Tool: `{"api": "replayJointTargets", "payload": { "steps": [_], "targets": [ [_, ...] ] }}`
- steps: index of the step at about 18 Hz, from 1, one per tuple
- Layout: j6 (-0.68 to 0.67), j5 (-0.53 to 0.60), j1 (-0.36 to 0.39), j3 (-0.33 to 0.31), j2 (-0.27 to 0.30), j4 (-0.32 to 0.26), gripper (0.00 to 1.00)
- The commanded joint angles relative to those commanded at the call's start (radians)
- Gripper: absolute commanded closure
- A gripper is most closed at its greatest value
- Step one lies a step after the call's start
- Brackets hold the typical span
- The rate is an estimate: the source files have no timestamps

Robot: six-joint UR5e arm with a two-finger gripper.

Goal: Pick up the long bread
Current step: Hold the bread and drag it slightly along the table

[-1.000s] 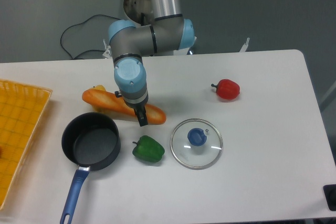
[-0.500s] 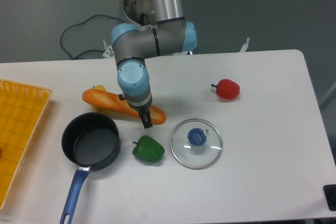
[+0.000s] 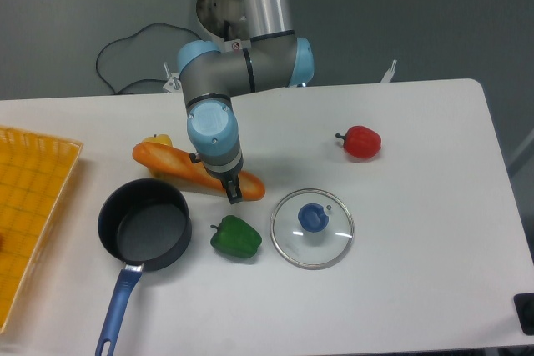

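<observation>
Our pincer (image 3: pixel 233 192) has slid a little toward the left end of the long bread (image 3: pixel 198 172), and the bread has shifted a tiny bit, so we think we have a grip on it. The fingers look narrow and pressed on the bread, which lies right under us on the table (image 3: pixel 417 273). Just below us sits the green pepper (image 3: pixel 236 237). To our right is the black pot (image 3: pixel 145 224). Behind the bread's far end peeks the small yellow pepper (image 3: pixel 159 140).

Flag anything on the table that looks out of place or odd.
The lid lies on the table, off the pot. Nothing is spilled or broken. The gripper is down at the bread.
</observation>
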Motion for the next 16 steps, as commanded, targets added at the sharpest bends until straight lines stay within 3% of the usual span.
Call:
{"api": "replayJointTargets", "payload": {
  "steps": [1,3,6,9,16],
  "targets": [
    [-0.003,0.014,-0.002,0.0,0.0,0.0,0.6],
    [-0.008,0.02,-0.003,0.0,-0.002,0.0,0.67],
    [-0.017,0.022,-0.005,0.003,0.002,-0.002,0.92],
    [-0.023,0.022,-0.005,0.005,0.002,-0.003,1.0],
    [-0.025,0.023,-0.005,0.005,0.003,-0.005,1.0]
  ]
}}
